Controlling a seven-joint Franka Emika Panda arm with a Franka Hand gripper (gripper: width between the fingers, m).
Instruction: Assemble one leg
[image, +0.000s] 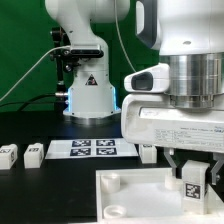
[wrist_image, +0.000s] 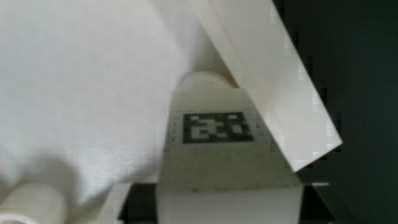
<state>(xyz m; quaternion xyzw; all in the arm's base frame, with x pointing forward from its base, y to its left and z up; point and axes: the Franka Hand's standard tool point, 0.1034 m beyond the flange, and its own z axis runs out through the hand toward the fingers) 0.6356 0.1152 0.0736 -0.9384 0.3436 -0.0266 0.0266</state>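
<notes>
You see the leg (image: 190, 187) held at the gripper (image: 191, 180), a small white block with 1 black-and-white tag facing the exterior camera. The 2 dark fingers (image: 170, 166) stand on either side of it and are closed onto its sides, so the opening matches the leg's width. The leg hangs directly over the white panel (image: 140, 195), close to the panel's corner at the exterior view's right; you cannot tell whether its lower end touches the panel. In the wrist view, the leg (wrist_image: 217, 130) shows its tagged face against the white panel (wrist_image: 89, 90), with the gripper's fingers visible on both sides of it at the bottom edge.

The panel lies flat on the black table (image: 40, 190) and has 2 round sockets (image: 110, 181) visible near its corner at the exterior view's left.

Behind the panel, the marker board (image: 92, 148) lies flat on the table, carrying 4 tags. Just beside its end at the exterior view's left, you see 2 further small white tagged blocks (image: 33, 152) and (image: 9, 155), standing close together and well apart from the gripper. Another small white block (image: 148, 152) stands at the board's opposite end.

The arm's white base (image: 88, 95) stands behind the marker board.
</notes>
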